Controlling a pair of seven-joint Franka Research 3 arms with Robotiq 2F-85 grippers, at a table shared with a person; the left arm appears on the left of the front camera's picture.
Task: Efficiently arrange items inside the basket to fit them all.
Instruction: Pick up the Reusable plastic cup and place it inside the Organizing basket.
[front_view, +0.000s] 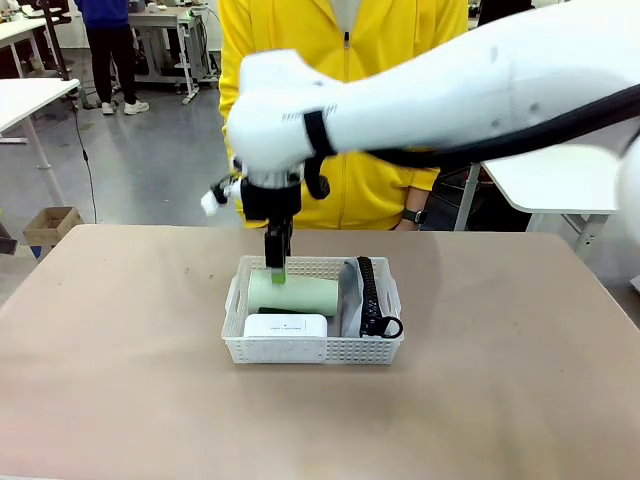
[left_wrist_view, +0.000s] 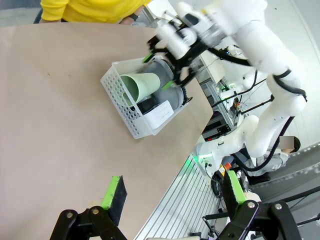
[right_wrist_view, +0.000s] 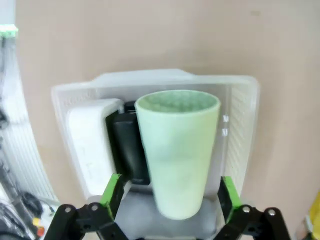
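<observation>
Lay on its side in the basket mid-counter: green cup, far of the white box, left of the pouch. Right end effector open astride it; left end effector open, empty. Probably light, stiff, slick; best pinched across the middle.

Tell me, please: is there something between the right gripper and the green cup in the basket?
Nothing visible stands between them. The right gripper is open right over the pale green cup, one finger on each side of it. The cup lies on its side in the basket, beside the black stapler and the white box.
</observation>
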